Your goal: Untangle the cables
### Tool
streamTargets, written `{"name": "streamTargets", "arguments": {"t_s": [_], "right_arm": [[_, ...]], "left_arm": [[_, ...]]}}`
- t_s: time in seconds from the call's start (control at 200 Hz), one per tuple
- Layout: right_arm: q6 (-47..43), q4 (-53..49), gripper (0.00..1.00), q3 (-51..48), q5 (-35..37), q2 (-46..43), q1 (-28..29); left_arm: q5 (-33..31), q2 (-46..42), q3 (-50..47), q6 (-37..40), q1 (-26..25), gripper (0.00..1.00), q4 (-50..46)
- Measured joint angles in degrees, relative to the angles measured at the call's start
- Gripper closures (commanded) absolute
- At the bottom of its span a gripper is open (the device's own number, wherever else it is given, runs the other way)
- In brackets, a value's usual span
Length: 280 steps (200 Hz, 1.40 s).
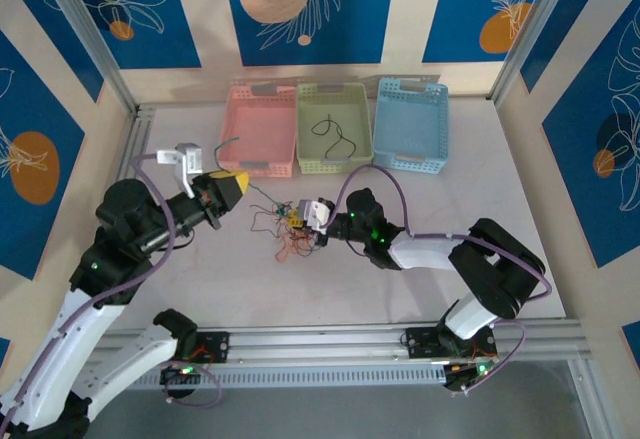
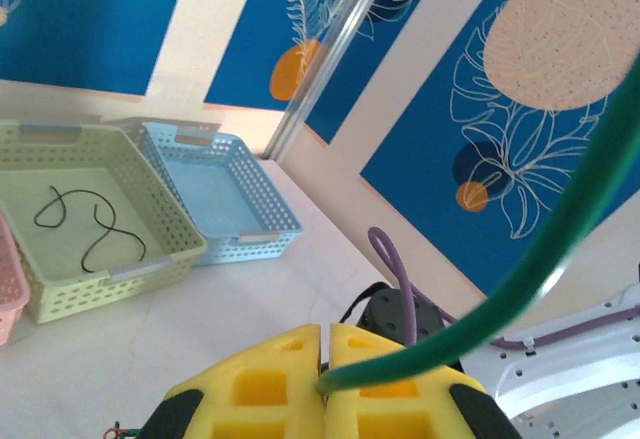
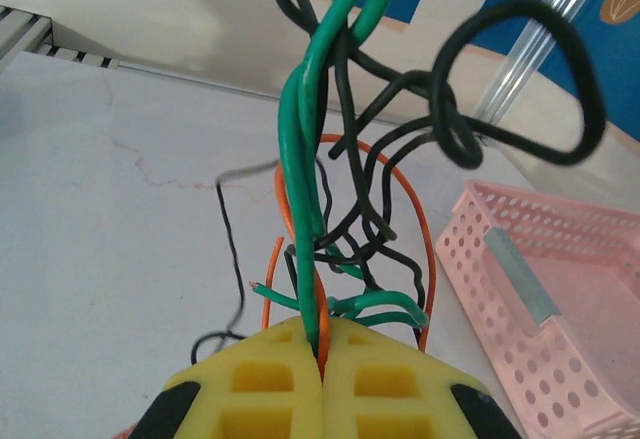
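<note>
A tangle of thin cables (image 1: 283,231) in black, orange, red and green lies mid-table. My left gripper (image 1: 240,181) is left of it and shut on a green cable (image 2: 520,259). That cable comes out from between the yellow fingers (image 2: 325,359) and rises to the upper right. My right gripper (image 1: 299,218) sits at the tangle, shut on a green cable (image 3: 300,129) and an orange cable (image 3: 322,304) pinched together between its pads (image 3: 322,351). Black cables (image 3: 450,129) loop and twist around these strands above the jaws.
Three baskets stand in a row at the back: pink basket (image 1: 262,129), green basket (image 1: 333,164) holding one loose black cable (image 1: 335,131), and blue basket (image 1: 410,124). The pink basket (image 3: 560,299) is just beyond the right gripper, toward the back and slightly to the left. Frame posts stand at the table's corners.
</note>
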Motion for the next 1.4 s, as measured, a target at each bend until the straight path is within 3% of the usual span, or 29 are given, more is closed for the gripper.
{"name": "streamTargets", "arguments": {"t_s": [0.575,1.03,1.19,1.325,1.4], "right_arm": [[1.53,11.47,1.0,-1.79,-0.17,-0.37,-0.59],[4.92,11.87,1.0,-4.24,-1.29,-1.2,-3.67],[5.31,8.87,0.66,-4.39,0.11,-0.85,-4.33],[6.14,4.02,0.5,-5.73,2.58,0.44,-5.55],[6.95,2.43,0.48,-6.21,3.34,0.44,-5.75]], "left_arm": [[-10.05,-7.17,2.51,3.58,-0.07,1.0,-6.6],[-9.2,-2.91,2.51,2.99,-0.07,1.0,-6.8],[-7.78,0.09,2.54,2.1,-0.04,1.0,-3.67],[-6.56,0.92,3.37,1.84,-0.04,1.0,1.62],[-5.84,1.16,3.98,1.7,-0.04,1.0,2.78]]}}
